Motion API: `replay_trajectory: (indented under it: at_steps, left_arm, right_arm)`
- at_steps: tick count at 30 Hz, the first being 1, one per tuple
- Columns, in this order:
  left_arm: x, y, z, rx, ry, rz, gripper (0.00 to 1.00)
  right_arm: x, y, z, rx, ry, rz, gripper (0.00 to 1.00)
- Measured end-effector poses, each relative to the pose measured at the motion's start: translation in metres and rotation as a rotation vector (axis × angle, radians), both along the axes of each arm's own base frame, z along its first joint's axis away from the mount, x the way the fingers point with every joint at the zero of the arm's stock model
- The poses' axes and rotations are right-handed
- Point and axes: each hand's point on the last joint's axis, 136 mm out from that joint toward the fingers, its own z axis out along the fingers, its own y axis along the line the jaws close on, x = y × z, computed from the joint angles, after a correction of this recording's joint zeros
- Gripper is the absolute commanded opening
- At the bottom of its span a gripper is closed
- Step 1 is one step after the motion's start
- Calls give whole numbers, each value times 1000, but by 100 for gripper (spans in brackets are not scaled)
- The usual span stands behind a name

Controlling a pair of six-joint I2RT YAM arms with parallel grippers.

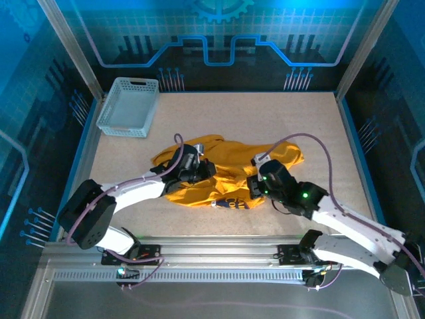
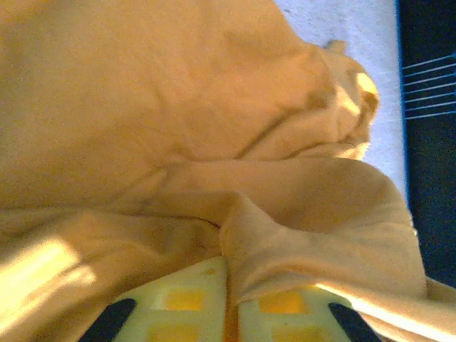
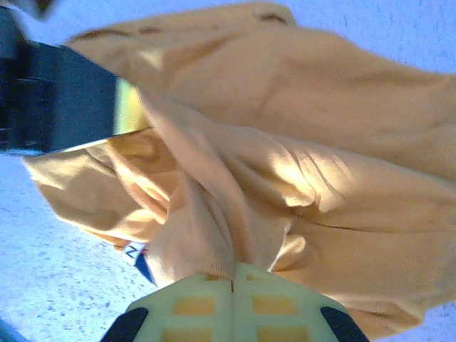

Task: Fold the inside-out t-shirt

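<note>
The inside-out t-shirt [image 1: 229,166] lies crumpled in the middle of the table, mustard yellow, with a strip of its printed graphic [image 1: 232,203] showing at the near edge. My left gripper [image 1: 199,169] is on the shirt's left part. In the left wrist view the left gripper [image 2: 229,267] is shut on a raised fold of the t-shirt [image 2: 214,107]. My right gripper [image 1: 255,186] is at the shirt's near right part. In the right wrist view the right gripper [image 3: 233,274] pinches a ridge of the t-shirt [image 3: 299,142], and a bit of print [image 3: 135,253] peeks out below.
A light grey lattice basket [image 1: 128,106] stands at the back left of the table [image 1: 265,119]. Blue-lit walls and metal posts ring the table. Purple cables loop over both arms. The left arm's dark body [image 3: 57,96] appears at the upper left of the right wrist view.
</note>
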Motion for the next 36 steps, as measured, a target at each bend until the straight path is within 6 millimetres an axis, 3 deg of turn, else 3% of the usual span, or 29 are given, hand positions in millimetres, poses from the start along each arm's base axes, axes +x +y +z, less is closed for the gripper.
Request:
replay_trajectory:
  at_steps: [2, 5, 9, 11, 14, 16, 18, 26, 36]
  left_arm:
    - [6, 2, -7, 34, 30, -3, 31]
    - [5, 1, -12, 106, 55, -41, 46]
    - [-13, 6, -3, 274, -24, -104, 62]
    - [-31, 1, 18, 331, -123, -172, 66]
    - [-56, -9, 70, 308, -331, -259, 69]
    - [-65, -4, 101, 271, -462, -278, 71]
    - [-69, 0, 115, 256, -551, -292, 72]
    - [-71, -20, 99, 298, -641, -441, 73]
    - [-72, -40, 90, 280, -673, -532, 71]
  right_arm:
    - [-2, 2, 11, 26, -32, 27, 0]
    - [-1, 6, 11, 36, -24, 45, 0]
    - [8, 13, 10, 39, 12, 50, 0]
    - [12, 18, 14, 54, 17, 57, 0]
    - [16, 28, 25, 88, 13, 81, 0]
    - [17, 33, 30, 104, 11, 94, 0]
    - [16, 36, 31, 112, 19, 108, 0]
    - [11, 46, 43, 154, 25, 163, 0]
    - [5, 55, 36, 148, 54, 206, 0]
